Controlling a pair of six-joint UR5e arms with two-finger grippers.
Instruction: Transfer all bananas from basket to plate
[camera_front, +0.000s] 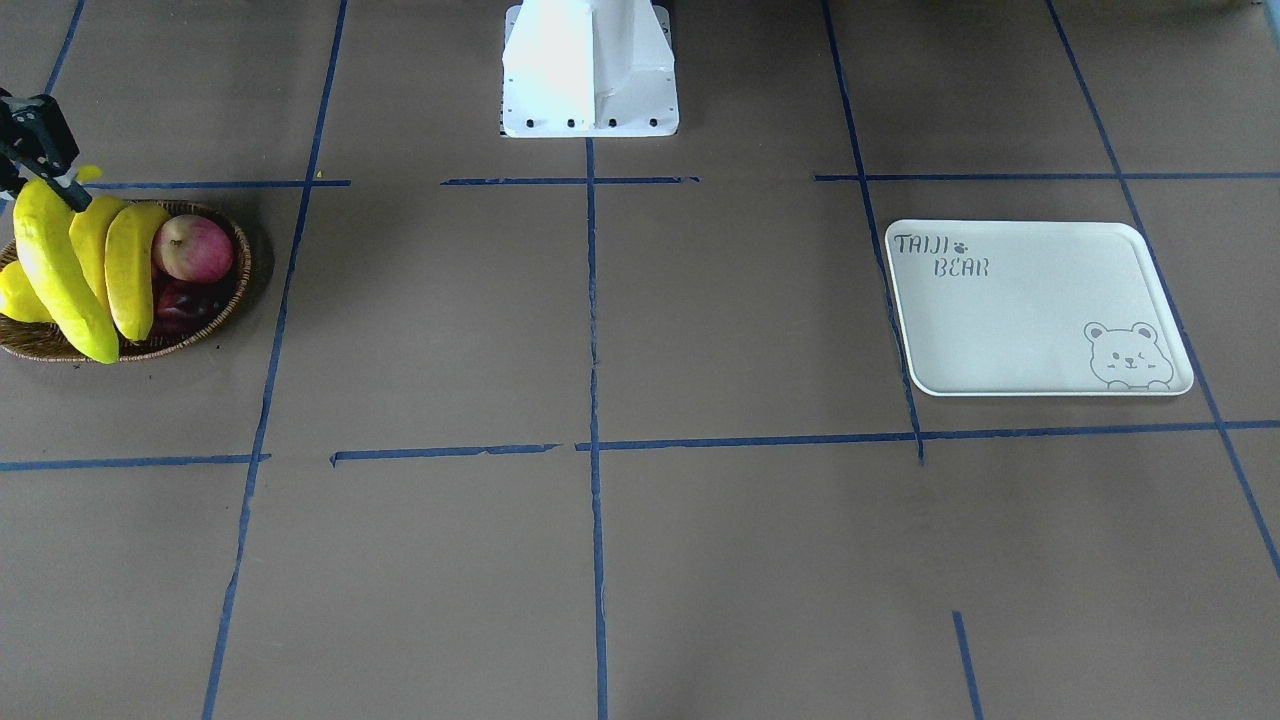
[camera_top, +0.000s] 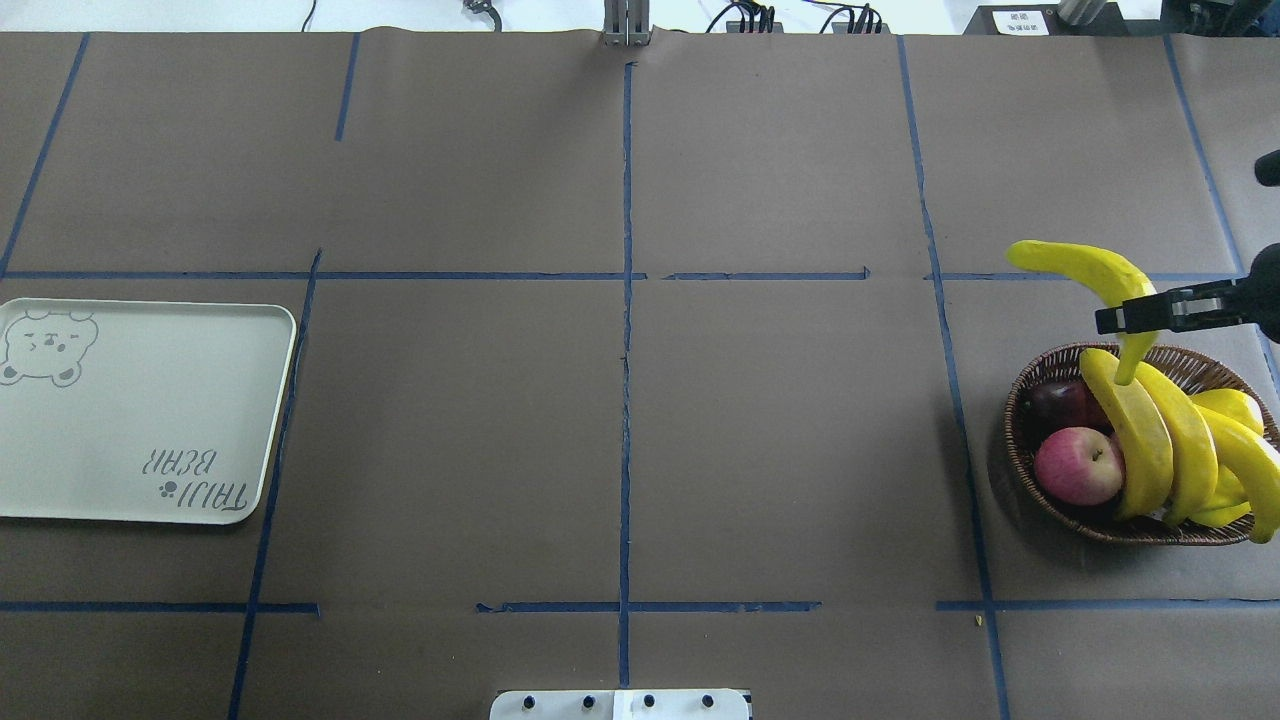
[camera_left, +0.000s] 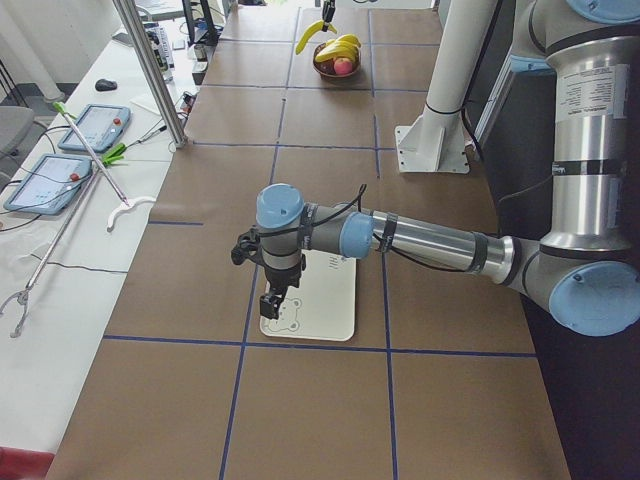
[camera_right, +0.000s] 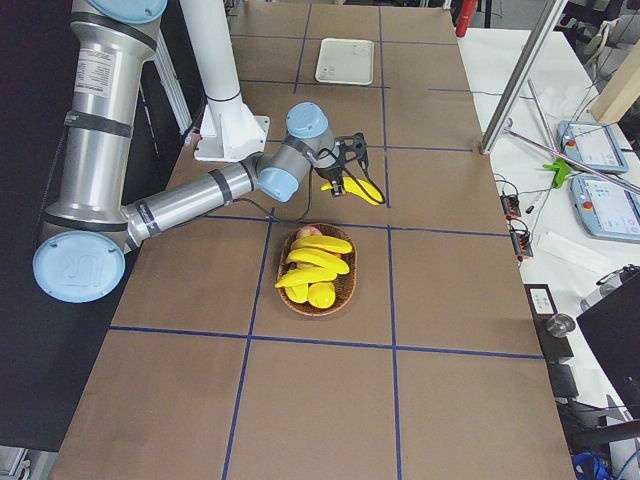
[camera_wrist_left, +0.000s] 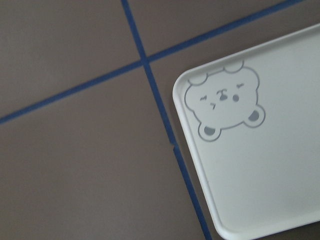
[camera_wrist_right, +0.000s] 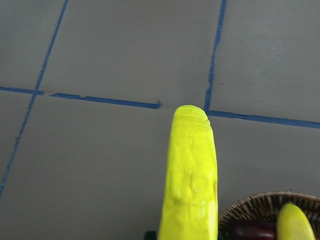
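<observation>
One banana (camera_top: 1075, 268) is held clamped in R gripper (camera_top: 1125, 318), raised near the rim of the wicker basket (camera_top: 1018, 450). Three bananas (camera_top: 1165, 440) lie inside w/ a red apple (camera_top: 1078, 466). L gripper (camera_left: 272, 300) is hung over the bear corner of the plate (camera_top: 140, 420); its jaw state can't be told.

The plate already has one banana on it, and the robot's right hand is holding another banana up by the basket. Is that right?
Not quite. The plate has no banana on it: the overhead view shows it bare. The rest is right: the right hand is holding a banana up by the basket.
</observation>
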